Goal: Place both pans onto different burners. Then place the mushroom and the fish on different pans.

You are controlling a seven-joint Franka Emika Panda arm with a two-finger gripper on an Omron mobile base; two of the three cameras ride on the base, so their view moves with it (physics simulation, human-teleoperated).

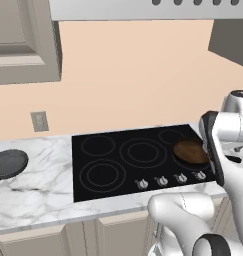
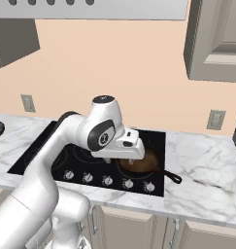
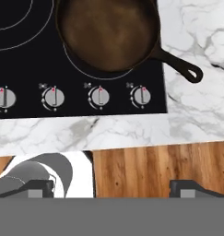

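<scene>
So far only the round rusty-brown skillet with its long black handle (image 3: pixel 109 34) sits on a burner ring at three o'clock of the glossy black cooktop (image 1: pixel 128 165), the hand (image 3: pixel 111 188) in front of it spread empty, while the dark grey skillet (image 1: pixel 8 164) waits at nine o'clock on the marble bench (image 1: pixel 38 195), mushroom and fish unplaced.

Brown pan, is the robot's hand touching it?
Apart. In the hand view the open hand hangs over wooden floor, well clear of the rusty-brown round pan.

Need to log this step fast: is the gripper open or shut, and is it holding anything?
Gripper: open, holding nothing, in front of the brown pan on the cooktop.
</scene>
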